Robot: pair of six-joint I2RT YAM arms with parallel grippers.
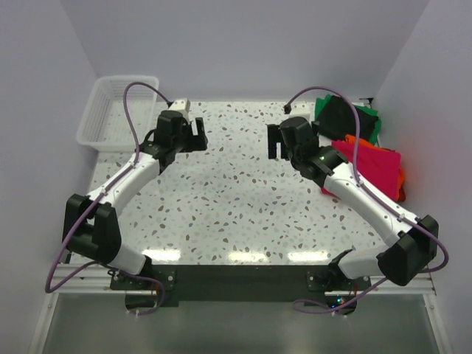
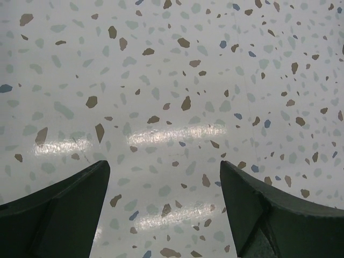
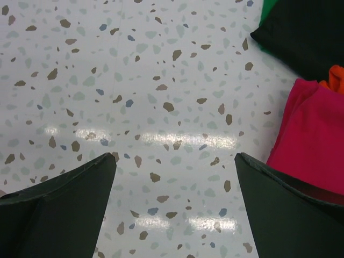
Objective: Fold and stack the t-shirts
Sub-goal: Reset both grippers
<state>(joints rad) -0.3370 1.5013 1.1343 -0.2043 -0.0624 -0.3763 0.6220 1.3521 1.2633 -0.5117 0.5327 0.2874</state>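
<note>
Well, left tool (image 1: 200, 135) and right tool (image 1: 273, 142) gape, t-shirts (image 1: 376, 164) heaped rightward.

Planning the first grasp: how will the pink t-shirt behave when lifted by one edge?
Probably floppy: the pink t-shirt lies in soft folds, so it would likely drape and unfold. It looks thin, so likely light. Overlapping the orange t-shirt, it may drag that along.

T-shirts (image 1: 371, 162) far right, basket (image 1: 90, 112) far left
</note>
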